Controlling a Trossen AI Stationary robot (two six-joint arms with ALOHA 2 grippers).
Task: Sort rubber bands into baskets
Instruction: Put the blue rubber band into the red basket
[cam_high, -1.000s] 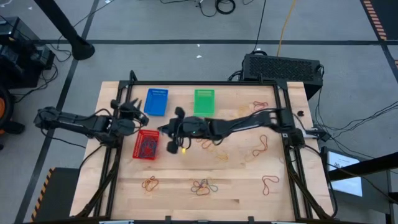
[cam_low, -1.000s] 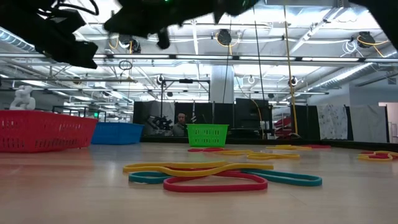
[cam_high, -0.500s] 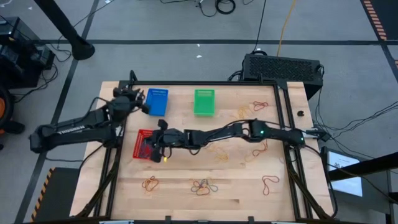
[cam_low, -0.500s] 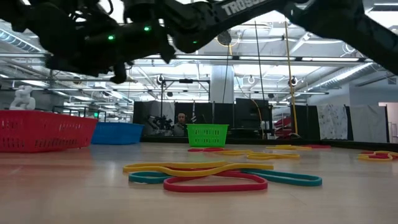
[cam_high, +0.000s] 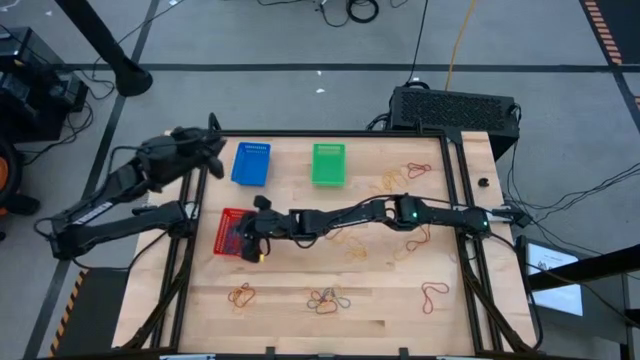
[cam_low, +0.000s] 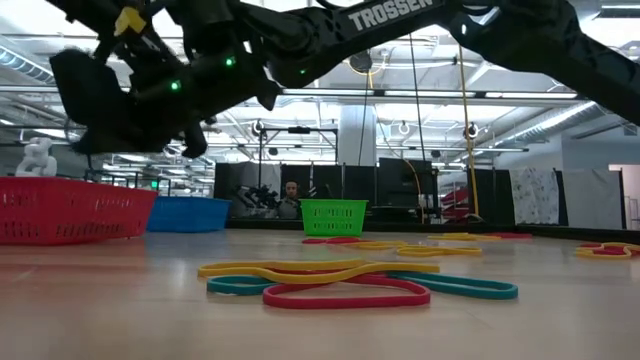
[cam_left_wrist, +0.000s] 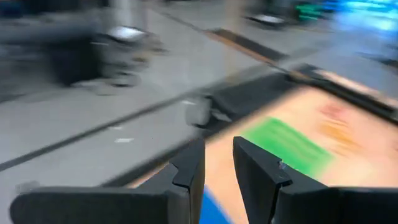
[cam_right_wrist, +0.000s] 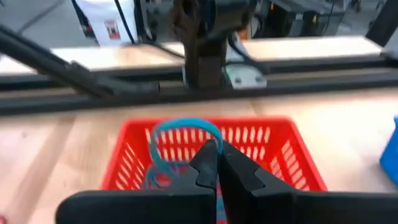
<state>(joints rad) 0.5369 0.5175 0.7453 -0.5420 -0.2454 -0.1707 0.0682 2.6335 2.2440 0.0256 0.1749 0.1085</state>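
Red basket (cam_high: 234, 234) with rubber bands (cam_high: 238, 236) inside

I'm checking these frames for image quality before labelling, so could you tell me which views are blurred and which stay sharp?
Left wrist view: heavy motion smear; the green basket and floor streak, only the left gripper is crisp. Right wrist view: mild softness; the red basket and the blue rubber band at the right gripper stay readable. Low view: near rubber bands sharp, overhead arm dark against ceiling lights. High view: even, sharp.

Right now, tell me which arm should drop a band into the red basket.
Right. The right gripper hangs over the red basket, jaws shut on a blue rubber band. The left gripper is off beyond the blue basket.
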